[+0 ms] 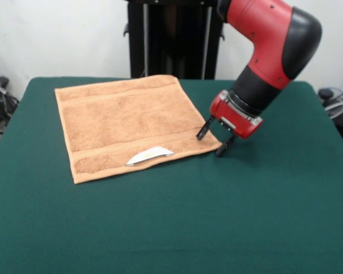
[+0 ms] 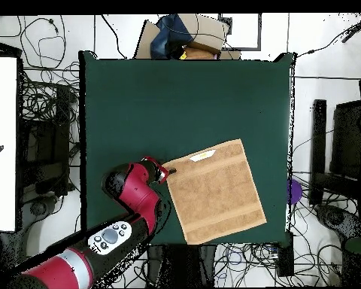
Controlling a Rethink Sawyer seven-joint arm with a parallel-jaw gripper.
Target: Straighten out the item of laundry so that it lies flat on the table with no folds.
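Observation:
The item of laundry, a tan terry towel with woven border bands, lies spread flat on the table, which has a dark green top. A small white label sits at the towel's near edge. My gripper hovers over the towel's near right corner, open, with nothing between its two dark fingers. In the overhead view the towel lies toward the right of the table, and the gripper is at its left corner beside the label.
Cables, black stands and a white panel surround the table on the floor. A cardboard box with a blue thing on it lies beyond the table's far edge in the overhead view.

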